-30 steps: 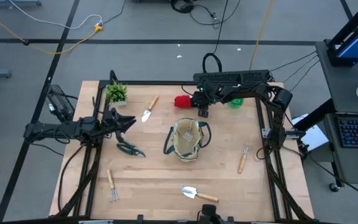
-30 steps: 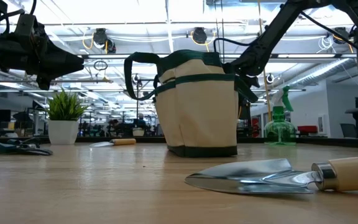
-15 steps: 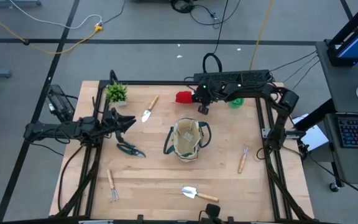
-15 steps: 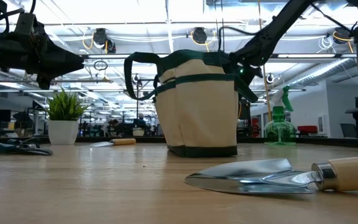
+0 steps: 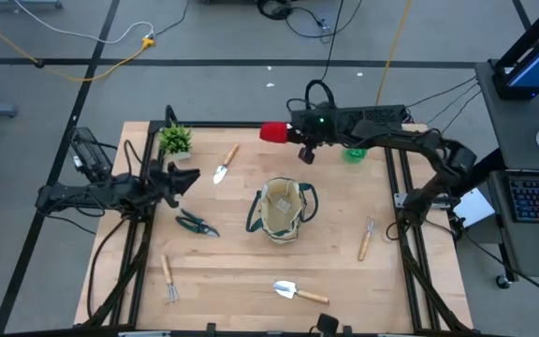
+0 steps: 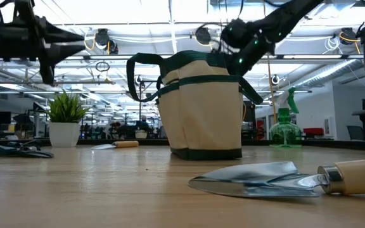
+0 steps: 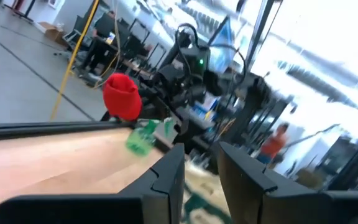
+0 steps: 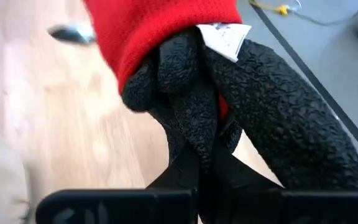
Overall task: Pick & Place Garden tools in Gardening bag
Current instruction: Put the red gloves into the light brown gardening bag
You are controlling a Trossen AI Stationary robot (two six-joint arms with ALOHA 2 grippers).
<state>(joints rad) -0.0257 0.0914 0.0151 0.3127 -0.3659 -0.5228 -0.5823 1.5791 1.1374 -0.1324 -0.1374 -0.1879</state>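
High view. The right gripper (image 5: 299,140) is up at the far edge of the table (image 5: 232,281), pinching the red-black glove (image 5: 274,132), which juts out toward the left of it. The gardening bag (image 5: 281,209) stands mid-table, mouth up, nearer the front than the glove. Loose tools lie round it: a trowel (image 5: 224,165) near the potted plant (image 5: 175,139), pruning shears (image 5: 196,224), a hand fork (image 5: 168,280) at the front left, a second trowel (image 5: 297,292) at the front, another fork (image 5: 367,238) on the right, and a green spray bottle (image 5: 354,153) behind the right arm. The left gripper (image 5: 178,180) waits by the left edge; I cannot tell from here how its fingers stand.

Low view. The bag hides the glove; only the right arm shows above the bag's rim. The front trowel's blade looms close, and the spray bottle's green nozzle is plain.

Left wrist view. The left fingers (image 7: 173,174) stand spread with nothing between them. Beyond, the glove hangs red off the other arm, clear of the table.

Right wrist view. The jaws are pressed together on the glove's fabric; black textured fingers droop, a white tag shows. Only this view shows the grip itself.

Handling, as judged: the glove is light, soft and floppy, with a grippy coating. A pinch on bunched fabric should hold, but dangling fingers may snag the bag's rim or loop handles.
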